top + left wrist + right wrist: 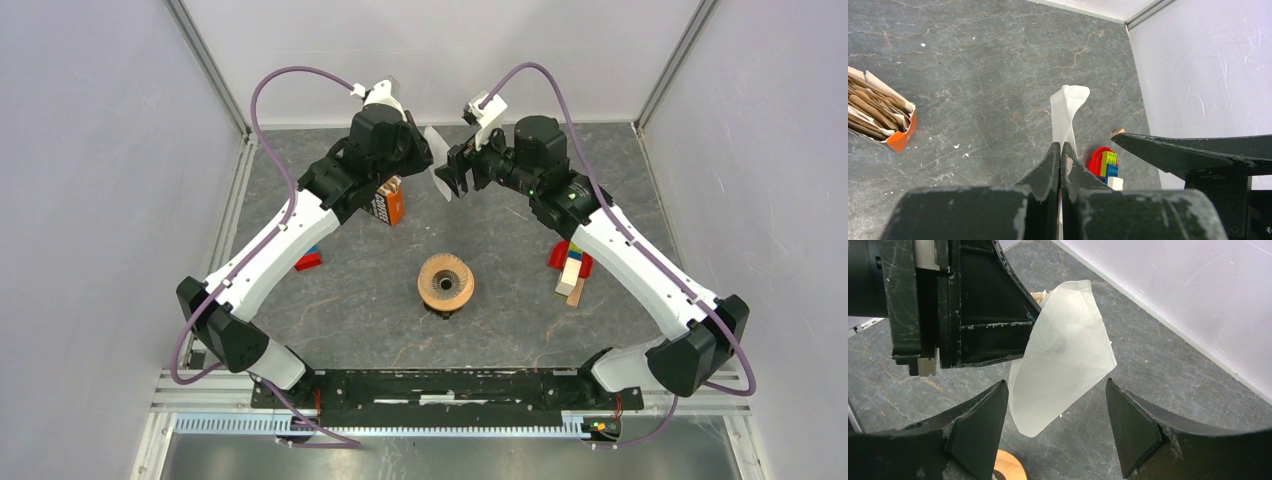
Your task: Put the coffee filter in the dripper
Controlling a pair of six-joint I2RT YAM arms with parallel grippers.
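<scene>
The left claw (1060,147) is pinching the coffee filter (1063,355); the right claw (1055,392) is straddling it wide (no grip yet); the dripper (445,283) is sitting empty.

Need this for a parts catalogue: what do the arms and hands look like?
The left arm and right arm have white links, black joints and purple cables. The left hand and right hand each carry two scuffed black tapered fingers.

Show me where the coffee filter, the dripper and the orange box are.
coffee filter (1063,357), right wrist view, middle of its flat white face.
dripper (446,282), top external view, centre of its ribbed cone.
orange box (900,141), left wrist view, its orange side wall.
</scene>
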